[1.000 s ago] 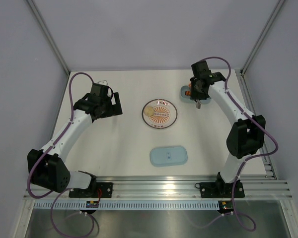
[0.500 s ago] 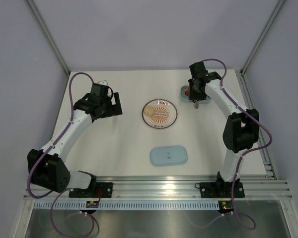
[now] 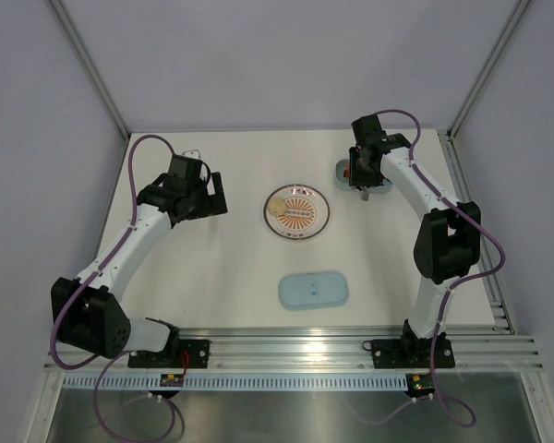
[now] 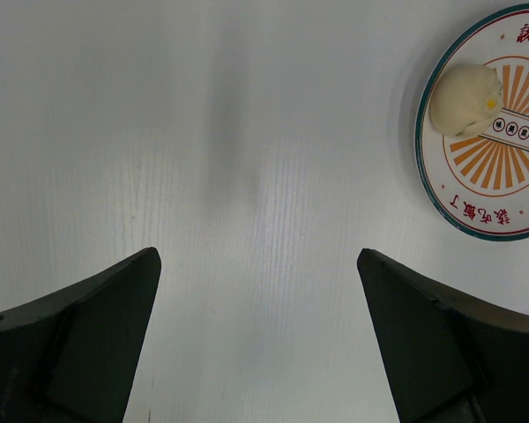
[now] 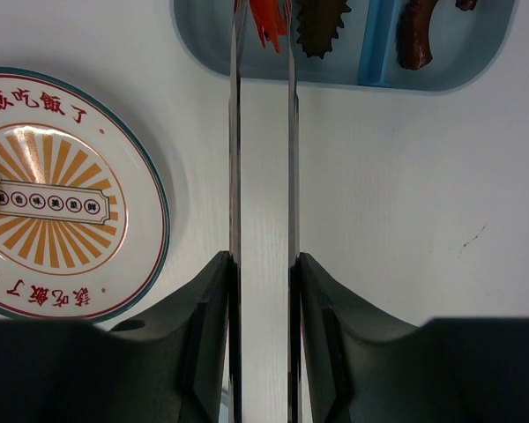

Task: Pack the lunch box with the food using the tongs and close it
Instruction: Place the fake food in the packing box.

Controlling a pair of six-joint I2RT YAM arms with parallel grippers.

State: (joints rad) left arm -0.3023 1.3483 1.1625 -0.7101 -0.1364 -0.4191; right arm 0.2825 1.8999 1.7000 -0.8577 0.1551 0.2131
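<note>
As tongs [image 5: 237, 176] reach, tips cross lunch box [image 5: 348, 63] rim.

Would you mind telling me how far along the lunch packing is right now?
Done: brown pieces lie in the box. In hand: the right fingers grip the tongs, with a red piece between their arms over the box. Left: a pale piece lies on the plate, and the lid is off, lying on the table. The left fingers are open, holding nothing.
</note>
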